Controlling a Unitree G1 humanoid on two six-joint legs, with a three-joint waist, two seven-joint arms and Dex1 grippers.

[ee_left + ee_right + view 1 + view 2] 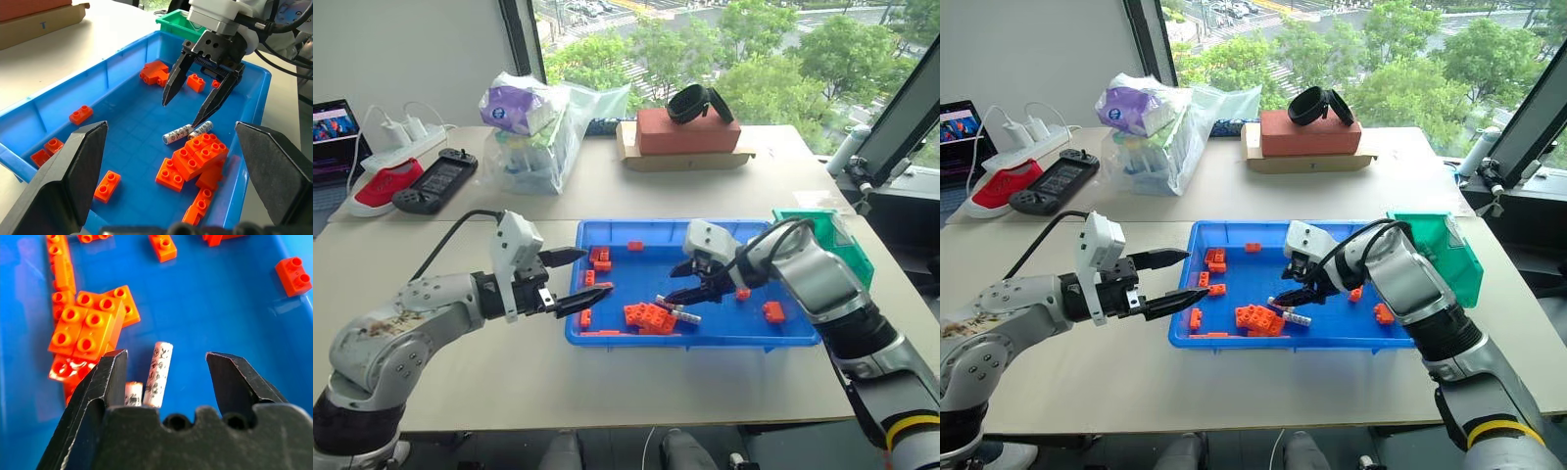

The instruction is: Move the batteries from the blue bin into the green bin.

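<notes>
Two batteries [187, 131] lie side by side on the blue bin [607, 235] floor, touching a clump of orange bricks [195, 159]. R gripper [191, 105] hovers just above them, fingers spread, nothing held. L gripper [576, 277] at bin's left edge, fingers apart, empty. Green bin [847, 245] sits at blue bin's right end.

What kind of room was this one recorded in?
Probably an office or lab on an upper floor: pale tables by a large window looking down on treetops and a street, with a power strip and a handheld game console on the table.
</notes>
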